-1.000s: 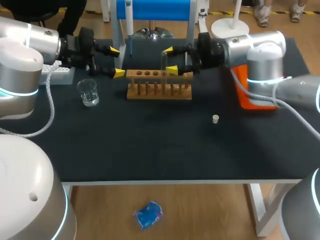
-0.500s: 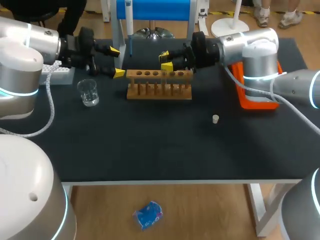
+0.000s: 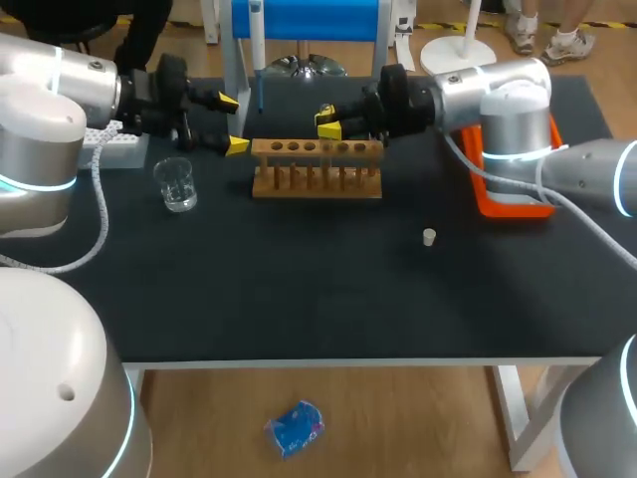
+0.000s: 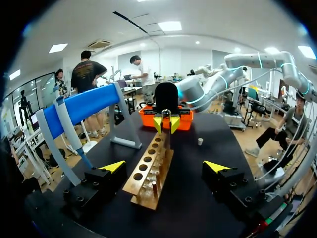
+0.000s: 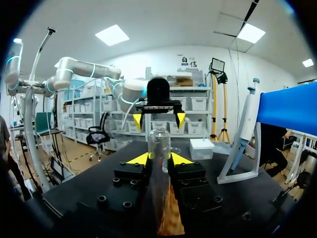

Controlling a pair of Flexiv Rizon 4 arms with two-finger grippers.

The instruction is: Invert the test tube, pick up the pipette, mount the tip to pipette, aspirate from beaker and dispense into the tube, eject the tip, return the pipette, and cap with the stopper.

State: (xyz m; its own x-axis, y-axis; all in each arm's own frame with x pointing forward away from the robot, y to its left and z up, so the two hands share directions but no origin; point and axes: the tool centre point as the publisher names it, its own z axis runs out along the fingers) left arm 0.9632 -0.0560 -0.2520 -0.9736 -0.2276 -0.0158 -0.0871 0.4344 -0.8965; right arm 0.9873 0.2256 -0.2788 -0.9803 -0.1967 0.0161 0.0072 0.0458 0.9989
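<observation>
R gripper: fingers clamped test tube, base hidden. L gripper: fingers stood wide, empty, by desk's far edge.

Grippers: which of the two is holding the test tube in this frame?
The right gripper: its yellow tips are shut on the test tube. The left gripper is open, facing the end of the wooden rack and holding nothing.

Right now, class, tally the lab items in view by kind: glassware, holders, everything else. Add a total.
Glassware: 2 (beaker, test tube)
Holders: 2 (wooden rack, blue pipette stand)
Other: 4 (pipette, stopper, orange tray, white tip box)
Total: 8
</observation>
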